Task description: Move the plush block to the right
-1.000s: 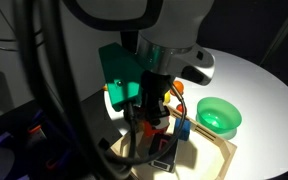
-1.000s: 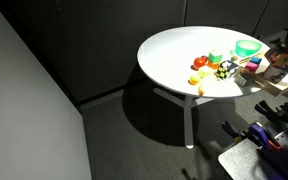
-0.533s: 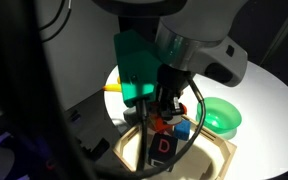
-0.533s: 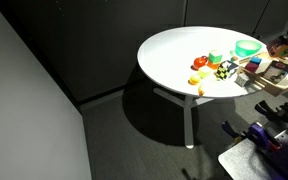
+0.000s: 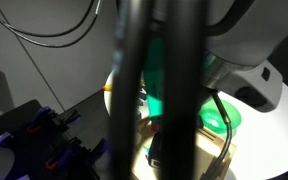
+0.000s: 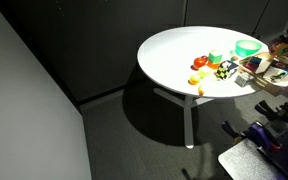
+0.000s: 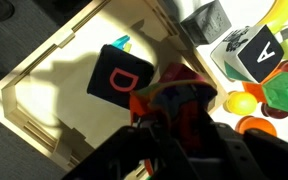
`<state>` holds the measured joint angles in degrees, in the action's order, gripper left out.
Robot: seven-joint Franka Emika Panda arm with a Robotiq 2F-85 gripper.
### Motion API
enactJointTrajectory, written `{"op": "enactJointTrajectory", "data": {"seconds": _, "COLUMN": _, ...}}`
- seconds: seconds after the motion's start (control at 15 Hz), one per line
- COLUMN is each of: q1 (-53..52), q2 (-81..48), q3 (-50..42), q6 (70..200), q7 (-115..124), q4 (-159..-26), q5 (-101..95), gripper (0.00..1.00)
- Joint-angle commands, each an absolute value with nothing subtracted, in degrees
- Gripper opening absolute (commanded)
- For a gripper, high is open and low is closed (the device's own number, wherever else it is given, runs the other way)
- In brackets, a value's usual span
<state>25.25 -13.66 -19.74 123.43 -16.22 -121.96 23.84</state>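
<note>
In the wrist view the plush block, with orange sides and a shadowed pale face, sits between the fingers of my gripper. The gripper is shut on it and holds it over the right part of the wooden tray. The black "D" block lies in the tray just left of the plush block. In an exterior view the arm hides the gripper and the block; only parts of the tray and of the black block show. The tray also shows in an exterior view at the table's right edge.
Beside the tray on the white round table lie a black-and-white block, a white "A" block, a yellow ball and a green block. A green bowl stands near the tray.
The arm has swung closer across the exterior camera and now hides most of the tray's contents and the gripper, which were visible before with an orange block between the fingers.
</note>
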Motion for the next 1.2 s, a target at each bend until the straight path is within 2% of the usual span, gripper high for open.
{"op": "enactJointTrajectory", "data": {"seconds": 0.0, "q1": 26.9, "q2": -16.2, "q3": -19.4, "q6": 122.3, "q7": -15.4, "q4": -118.5, "q5": 24.7, "gripper": 0.60}}
{"op": "enactJointTrajectory", "data": {"seconds": 0.13, "q1": 27.1, "q2": -16.4, "q3": -19.2, "q6": 122.6, "q7": -15.4, "q4": -118.6, "q5": 24.1, "gripper": 0.61}}
{"op": "enactJointTrajectory", "data": {"seconds": 0.2, "q1": 26.9, "q2": -16.2, "q3": -19.0, "q6": 123.0, "q7": -15.5, "q4": -118.9, "q5": 23.8, "gripper": 0.66}}
{"op": "enactJointTrajectory", "data": {"seconds": 0.47, "q1": 26.4, "q2": -15.3, "q3": -18.5, "q6": 123.6, "q7": -15.8, "q4": -120.1, "q5": 23.3, "gripper": 0.99}}
{"op": "enactJointTrajectory", "data": {"seconds": 1.13, "q1": 22.8, "q2": -11.8, "q3": -16.4, "q6": 126.5, "q7": -16.7, "q4": -124.9, "q5": 19.5, "gripper": 1.00}}
